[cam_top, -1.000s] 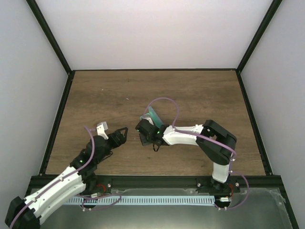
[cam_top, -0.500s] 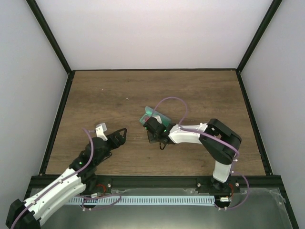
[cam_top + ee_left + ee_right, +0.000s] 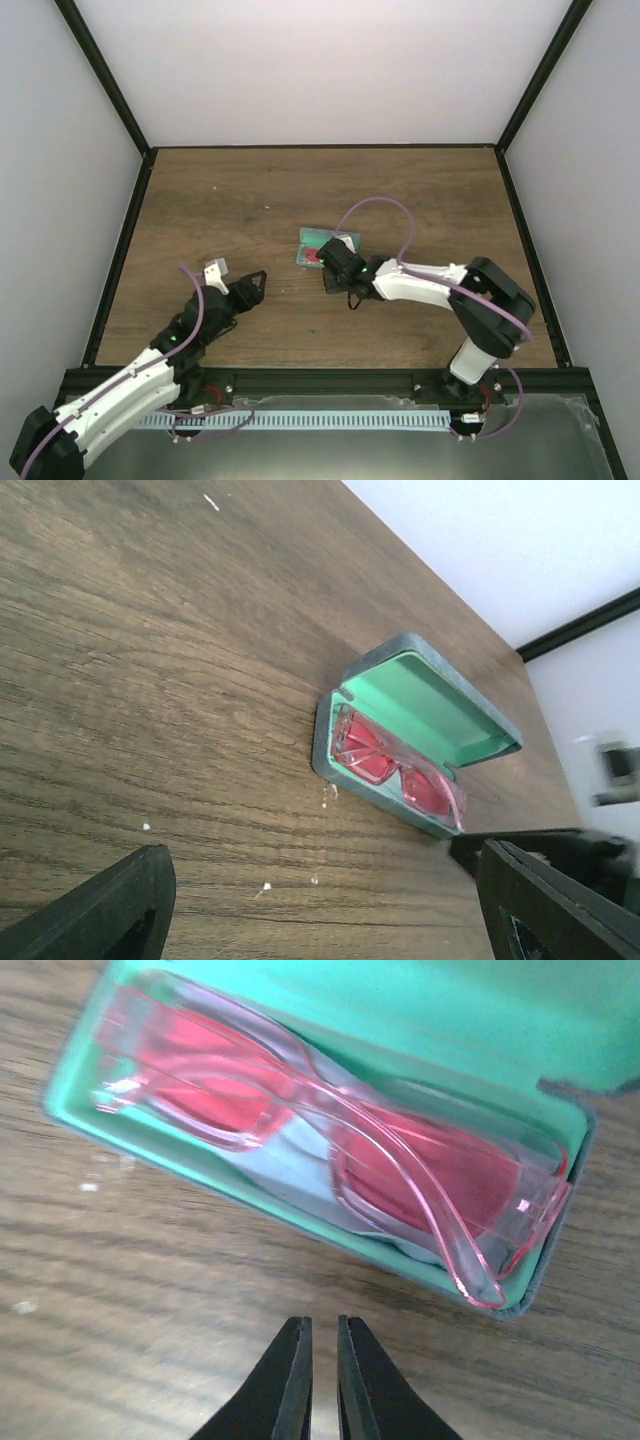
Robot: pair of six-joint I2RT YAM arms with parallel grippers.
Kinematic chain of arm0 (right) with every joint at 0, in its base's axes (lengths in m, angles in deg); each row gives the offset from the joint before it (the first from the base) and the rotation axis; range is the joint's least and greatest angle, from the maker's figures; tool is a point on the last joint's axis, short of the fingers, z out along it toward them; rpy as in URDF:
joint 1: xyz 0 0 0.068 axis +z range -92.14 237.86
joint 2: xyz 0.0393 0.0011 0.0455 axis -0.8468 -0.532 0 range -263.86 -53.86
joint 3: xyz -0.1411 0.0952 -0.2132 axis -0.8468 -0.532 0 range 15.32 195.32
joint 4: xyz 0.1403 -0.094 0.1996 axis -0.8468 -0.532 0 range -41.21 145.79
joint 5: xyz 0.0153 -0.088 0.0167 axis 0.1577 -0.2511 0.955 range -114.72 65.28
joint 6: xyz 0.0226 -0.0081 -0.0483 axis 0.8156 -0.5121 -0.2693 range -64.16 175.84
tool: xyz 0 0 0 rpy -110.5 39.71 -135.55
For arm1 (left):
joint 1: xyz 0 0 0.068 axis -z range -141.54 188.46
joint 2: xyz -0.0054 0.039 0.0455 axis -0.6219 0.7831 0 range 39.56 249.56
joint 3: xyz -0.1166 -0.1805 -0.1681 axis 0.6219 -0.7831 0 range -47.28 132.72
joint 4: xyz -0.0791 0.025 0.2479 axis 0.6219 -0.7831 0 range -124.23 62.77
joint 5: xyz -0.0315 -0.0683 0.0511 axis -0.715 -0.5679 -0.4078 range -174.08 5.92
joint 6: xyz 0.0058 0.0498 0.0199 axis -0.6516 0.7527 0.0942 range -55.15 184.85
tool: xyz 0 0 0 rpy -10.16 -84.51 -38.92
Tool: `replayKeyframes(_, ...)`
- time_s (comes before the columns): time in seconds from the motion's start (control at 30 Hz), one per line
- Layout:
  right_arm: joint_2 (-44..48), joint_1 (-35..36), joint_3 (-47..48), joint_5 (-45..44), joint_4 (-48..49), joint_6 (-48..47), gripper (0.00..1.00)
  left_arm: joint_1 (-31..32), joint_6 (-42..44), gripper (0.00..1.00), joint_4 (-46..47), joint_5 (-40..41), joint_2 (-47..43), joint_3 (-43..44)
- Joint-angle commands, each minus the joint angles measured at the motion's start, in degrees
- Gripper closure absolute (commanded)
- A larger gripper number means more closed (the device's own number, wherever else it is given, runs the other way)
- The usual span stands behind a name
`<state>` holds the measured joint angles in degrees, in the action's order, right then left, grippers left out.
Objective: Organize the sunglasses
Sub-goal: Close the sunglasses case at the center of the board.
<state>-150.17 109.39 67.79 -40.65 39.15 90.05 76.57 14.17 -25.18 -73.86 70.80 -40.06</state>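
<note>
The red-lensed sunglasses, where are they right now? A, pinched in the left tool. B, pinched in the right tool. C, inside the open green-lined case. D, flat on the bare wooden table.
C: the red translucent-lensed sunglasses lie folded inside the open grey-blue hard case with mint-green lining, and the right tool is shut and empty on the table side of it.
</note>
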Motion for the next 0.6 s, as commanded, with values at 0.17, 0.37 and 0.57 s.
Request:
replayKeyframes(0.17, 9.86, 0.32, 4.89, 1.5, 0.42, -4.07, 0.87, 0.25, -1.35, 0.17, 14.21, -3.34, 12.48, -2.3)
replayKeyframes(0.37, 6.86, -2.73, 11.35, 2.55, 0.26, -6.9, 0.87, 2.41, -2.12, 0.17, 21.31, -1.91, 24.95, -2.49)
replayKeyframes(0.57, 3.78, -6.89, 14.06, 5.08, 0.98, -7.38, 0.9, 5.58, -2.13, 0.17, 26.31, -2.08, 34.68, 0.18)
